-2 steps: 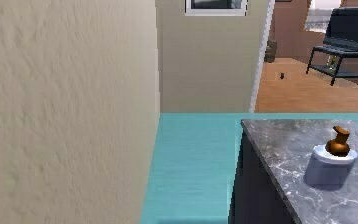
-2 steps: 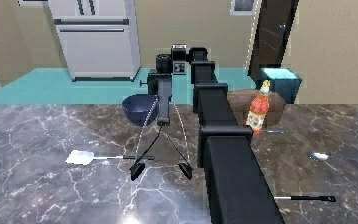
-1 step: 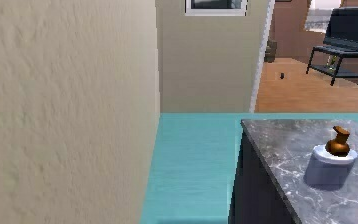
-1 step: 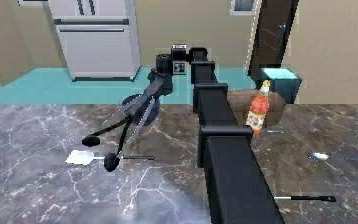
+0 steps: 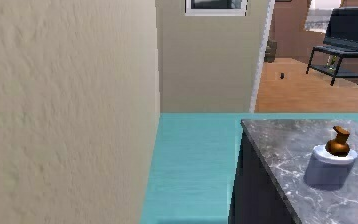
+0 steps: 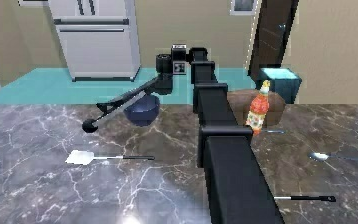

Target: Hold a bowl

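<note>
A dark blue bowl point(image 6: 142, 111) sits on the marble counter point(image 6: 47, 130), just left of the arm's dark bar point(image 6: 222, 140). The gripper point(image 6: 97, 115) reaches out past the bar's far end, and its thin fingers point(image 6: 122, 105) slant down to the left across the bowl's rim. With the bowl resting on the counter at the fingers, I cannot tell whether the gripper holds anything, or whether it touches the bowl.
A red-orange bottle point(image 6: 259, 108) stands right of the arm. A white spatula point(image 6: 83, 157) lies near the counter's front left. Beyond the counter are a fridge point(image 6: 92, 35), a blue bin point(image 6: 283, 80) and teal floor point(image 5: 192, 160). A brown jug on a grey-blue pot point(image 5: 330, 168) stands on the counter.
</note>
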Motion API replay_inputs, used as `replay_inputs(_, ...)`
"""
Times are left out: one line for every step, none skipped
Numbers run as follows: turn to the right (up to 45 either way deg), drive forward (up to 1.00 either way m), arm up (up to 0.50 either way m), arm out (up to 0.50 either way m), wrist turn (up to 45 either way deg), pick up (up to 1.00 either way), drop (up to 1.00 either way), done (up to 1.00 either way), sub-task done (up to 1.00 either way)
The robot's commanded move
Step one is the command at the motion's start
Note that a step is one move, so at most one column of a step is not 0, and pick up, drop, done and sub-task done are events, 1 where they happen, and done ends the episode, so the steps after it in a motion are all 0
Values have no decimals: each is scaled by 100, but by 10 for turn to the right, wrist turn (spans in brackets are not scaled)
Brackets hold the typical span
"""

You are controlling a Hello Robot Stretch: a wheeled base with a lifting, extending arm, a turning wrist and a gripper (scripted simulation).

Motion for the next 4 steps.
replay_inputs(0,0,0,0,450,0,0,0,0)
replay_inputs(0,0,0,0,150,0,0,0,0)
replay_inputs(0,0,-12,0,0,0,0,0,0)
replay_inputs(0,0,0,0,0,100,0,0,0)
